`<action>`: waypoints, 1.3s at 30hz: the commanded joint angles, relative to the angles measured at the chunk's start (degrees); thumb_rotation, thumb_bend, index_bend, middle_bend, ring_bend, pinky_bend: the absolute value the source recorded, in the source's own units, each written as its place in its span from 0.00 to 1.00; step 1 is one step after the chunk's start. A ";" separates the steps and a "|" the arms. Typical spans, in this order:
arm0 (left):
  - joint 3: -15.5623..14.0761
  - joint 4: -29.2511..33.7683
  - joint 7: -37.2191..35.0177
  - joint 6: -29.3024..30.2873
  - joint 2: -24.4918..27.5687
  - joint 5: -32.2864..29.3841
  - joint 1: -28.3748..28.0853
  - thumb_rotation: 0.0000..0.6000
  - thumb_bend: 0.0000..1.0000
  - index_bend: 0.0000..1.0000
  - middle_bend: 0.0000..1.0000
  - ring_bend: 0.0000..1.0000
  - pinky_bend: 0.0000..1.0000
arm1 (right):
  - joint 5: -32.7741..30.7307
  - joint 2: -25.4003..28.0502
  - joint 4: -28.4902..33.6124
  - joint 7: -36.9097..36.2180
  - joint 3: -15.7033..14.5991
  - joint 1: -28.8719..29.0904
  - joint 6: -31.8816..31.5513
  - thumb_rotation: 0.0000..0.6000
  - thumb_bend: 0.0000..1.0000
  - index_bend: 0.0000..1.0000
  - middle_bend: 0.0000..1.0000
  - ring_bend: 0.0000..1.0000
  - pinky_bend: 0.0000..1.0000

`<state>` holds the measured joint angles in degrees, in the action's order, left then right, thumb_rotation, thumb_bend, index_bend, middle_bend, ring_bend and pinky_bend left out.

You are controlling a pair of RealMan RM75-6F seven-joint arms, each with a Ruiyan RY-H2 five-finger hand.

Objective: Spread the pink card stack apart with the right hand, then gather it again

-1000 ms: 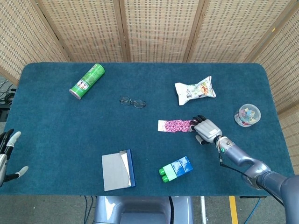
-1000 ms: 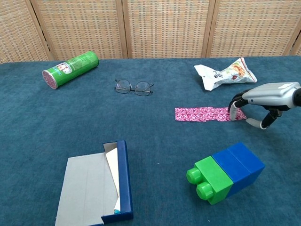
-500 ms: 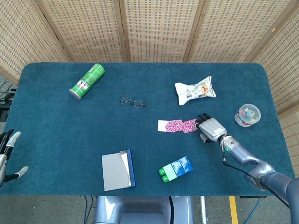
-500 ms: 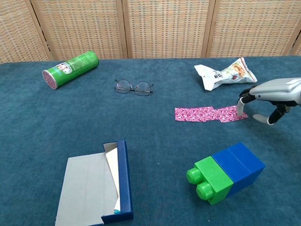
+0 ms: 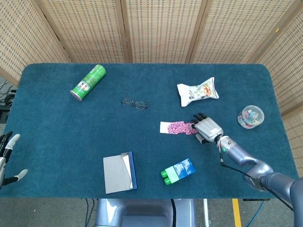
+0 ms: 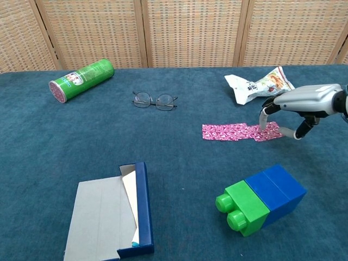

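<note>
The pink card stack lies fanned out in a strip on the blue table, right of the middle. My right hand is at the strip's right end, palm down with fingers spread. In the chest view the right hand arches over that end and its fingertips hover just above the last cards, which lie slightly askew. It grips nothing. My left hand hangs off the table's near left edge, fingers apart and empty.
A green and blue block sits just in front of the cards. A snack bag lies behind them, and a small plastic tub to the right. Glasses, a green can and an open blue box lie further left.
The right hand slid right along the strip, pulling the end cards askew, then came back left over the strip's right end. The left hand has not moved.
</note>
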<state>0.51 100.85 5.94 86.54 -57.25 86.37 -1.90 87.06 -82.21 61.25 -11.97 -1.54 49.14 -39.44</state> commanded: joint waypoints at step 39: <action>0.01 -0.63 -0.16 -0.69 -0.48 -0.21 -0.21 1.00 0.12 0.00 0.00 0.00 0.00 | -1.54 0.91 1.42 0.50 1.63 -0.11 1.11 1.00 0.65 0.31 0.22 0.01 0.02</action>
<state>0.53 100.22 5.77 85.85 -57.73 86.14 -2.12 85.46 -81.57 61.76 -11.48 -0.38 48.42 -38.66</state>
